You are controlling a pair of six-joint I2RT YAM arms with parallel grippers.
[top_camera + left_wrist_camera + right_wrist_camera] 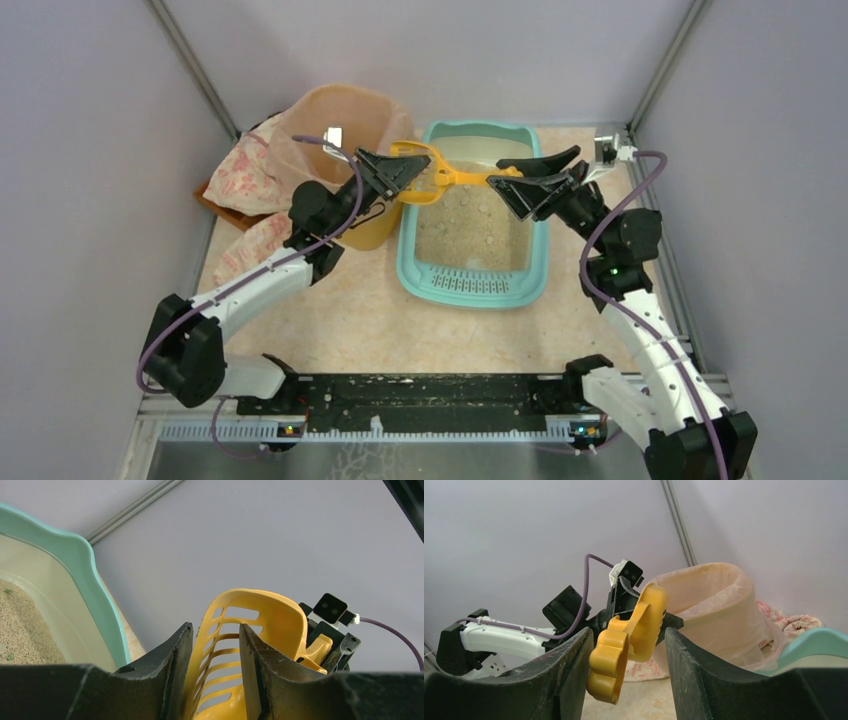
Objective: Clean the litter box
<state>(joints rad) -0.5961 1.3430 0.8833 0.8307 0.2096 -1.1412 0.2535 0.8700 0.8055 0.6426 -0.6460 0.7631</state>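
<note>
The teal litter box (pixel 410 275) lies at the middle back with beige litter (pixel 470 225) and a slotted grille (pixel 475 287) at its near end. A yellow slotted scoop (pixel 450 177) hangs above its far left corner. My left gripper (pixel 408 178) is shut on the scoop's head, whose slotted wall (pixel 270 615) sits between my fingers (pixel 216 630). My right gripper (pixel 497 176) is open around the scoop's handle end (pixel 611 657). The handle lies close to one finger (pixel 574 655) and apart from the other. The box rim also shows in the left wrist view (pixel 100 600).
A round yellow bin with a peach bag liner (pixel 345 125) stands left of the litter box, just behind my left gripper, and also shows in the right wrist view (pixel 719 610). A floral cloth (pixel 240 175) lies left of the bin. Grey walls close in on three sides.
</note>
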